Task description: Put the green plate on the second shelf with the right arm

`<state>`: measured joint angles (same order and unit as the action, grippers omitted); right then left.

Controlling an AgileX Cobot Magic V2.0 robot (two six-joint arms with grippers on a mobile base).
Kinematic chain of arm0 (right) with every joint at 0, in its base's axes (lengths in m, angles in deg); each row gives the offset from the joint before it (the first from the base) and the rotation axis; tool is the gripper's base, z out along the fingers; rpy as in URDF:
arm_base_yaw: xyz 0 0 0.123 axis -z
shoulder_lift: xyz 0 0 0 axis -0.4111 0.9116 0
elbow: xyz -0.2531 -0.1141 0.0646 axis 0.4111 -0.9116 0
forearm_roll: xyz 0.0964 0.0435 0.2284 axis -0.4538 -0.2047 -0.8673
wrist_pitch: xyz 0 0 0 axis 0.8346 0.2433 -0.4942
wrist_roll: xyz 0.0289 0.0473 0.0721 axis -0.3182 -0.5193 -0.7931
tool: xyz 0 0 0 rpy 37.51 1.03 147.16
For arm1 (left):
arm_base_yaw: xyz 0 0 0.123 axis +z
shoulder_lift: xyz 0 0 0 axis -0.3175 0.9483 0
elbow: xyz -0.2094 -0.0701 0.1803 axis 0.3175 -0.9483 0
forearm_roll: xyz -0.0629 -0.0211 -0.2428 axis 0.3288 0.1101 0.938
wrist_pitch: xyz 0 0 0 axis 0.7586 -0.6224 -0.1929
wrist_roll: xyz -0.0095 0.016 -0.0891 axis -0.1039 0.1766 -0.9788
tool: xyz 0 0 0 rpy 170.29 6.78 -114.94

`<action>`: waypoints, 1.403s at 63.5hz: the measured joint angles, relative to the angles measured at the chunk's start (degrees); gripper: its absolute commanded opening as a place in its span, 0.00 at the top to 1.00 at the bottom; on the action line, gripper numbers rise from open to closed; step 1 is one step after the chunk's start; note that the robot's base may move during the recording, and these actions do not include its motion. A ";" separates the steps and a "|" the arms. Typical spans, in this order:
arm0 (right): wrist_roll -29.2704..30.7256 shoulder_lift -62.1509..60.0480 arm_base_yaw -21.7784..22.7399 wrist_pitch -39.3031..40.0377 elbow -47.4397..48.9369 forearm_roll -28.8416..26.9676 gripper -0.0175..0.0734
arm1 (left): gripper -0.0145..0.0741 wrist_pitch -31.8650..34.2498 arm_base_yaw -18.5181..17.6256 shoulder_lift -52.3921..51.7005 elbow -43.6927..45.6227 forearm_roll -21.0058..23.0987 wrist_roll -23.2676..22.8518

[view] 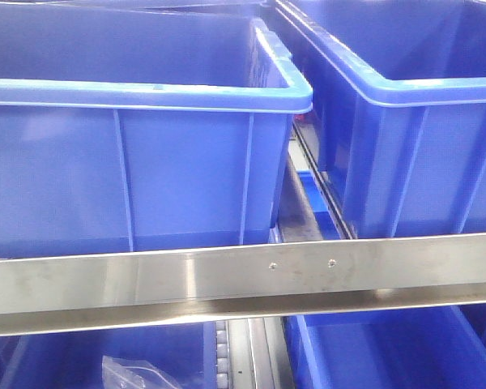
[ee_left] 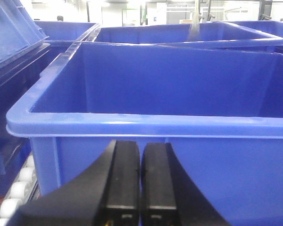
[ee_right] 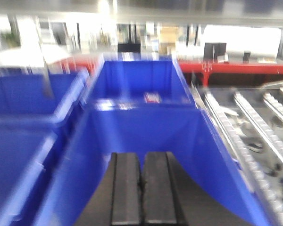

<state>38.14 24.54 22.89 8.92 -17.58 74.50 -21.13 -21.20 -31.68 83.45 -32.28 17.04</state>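
Note:
The green plate is not in any view. My left gripper (ee_left: 140, 148) is shut and empty, its black fingers pressed together just in front of the wall of a blue bin (ee_left: 155, 117). My right gripper (ee_right: 142, 157) is shut and empty, its fingers together above the inside of a long blue bin (ee_right: 141, 132); that view is blurred. Neither gripper shows in the front view.
Two large blue bins (view: 138, 162) (view: 405, 121) sit side by side on a rack behind a steel rail (view: 243, 279). More blue bins lie on the level below, one (view: 130, 369) with a clear plastic bag. Roller tracks (ee_right: 254, 136) run at the right of the right wrist view.

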 measured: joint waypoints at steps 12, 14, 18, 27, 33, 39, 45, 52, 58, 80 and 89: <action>-8.76 -10.81 0.00 1.94 -15.31 1.35 0.76 | 0.69 0.00 0.00 0.00 0.00 0.00 0.00; -9.64 -12.28 0.00 2.67 -17.44 1.93 0.76 | 0.69 0.00 0.00 0.00 0.00 0.00 0.00; -11.16 -16.03 0.00 5.18 -22.71 3.62 0.76 | 0.69 0.00 0.00 0.00 0.00 0.00 0.00; -11.88 -20.41 0.00 9.60 -30.89 6.91 0.76 | 0.69 0.00 0.00 0.00 0.00 0.00 0.00; -12.02 -21.85 0.00 10.33 -34.88 8.16 0.76 | 0.69 0.00 0.00 0.00 0.00 0.00 0.00; -12.02 -23.98 0.00 10.47 -38.55 10.37 0.76 | 0.69 0.00 0.00 0.00 0.00 0.00 0.00; -12.02 -27.02 0.00 10.53 -41.83 11.31 0.76 | 0.69 0.00 0.00 0.00 0.00 0.00 0.00; -12.02 -30.07 0.00 9.63 -44.30 11.94 0.76 | 0.69 0.00 0.00 0.00 0.00 0.00 0.00; -11.45 -30.42 0.00 9.02 -44.39 12.05 0.76 | 0.69 0.00 0.00 0.00 0.00 0.00 0.00; -6.18 -30.49 -2.74 9.02 -44.39 11.69 0.76 | 0.69 0.00 0.00 0.00 0.00 0.00 0.00; -6.06 -30.49 -3.93 9.02 -44.39 10.42 0.76 | 0.69 0.00 0.00 0.00 0.00 0.00 0.00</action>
<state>32.08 -5.95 18.96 17.94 -61.97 84.91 -21.13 -21.20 -31.68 83.45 -32.28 17.04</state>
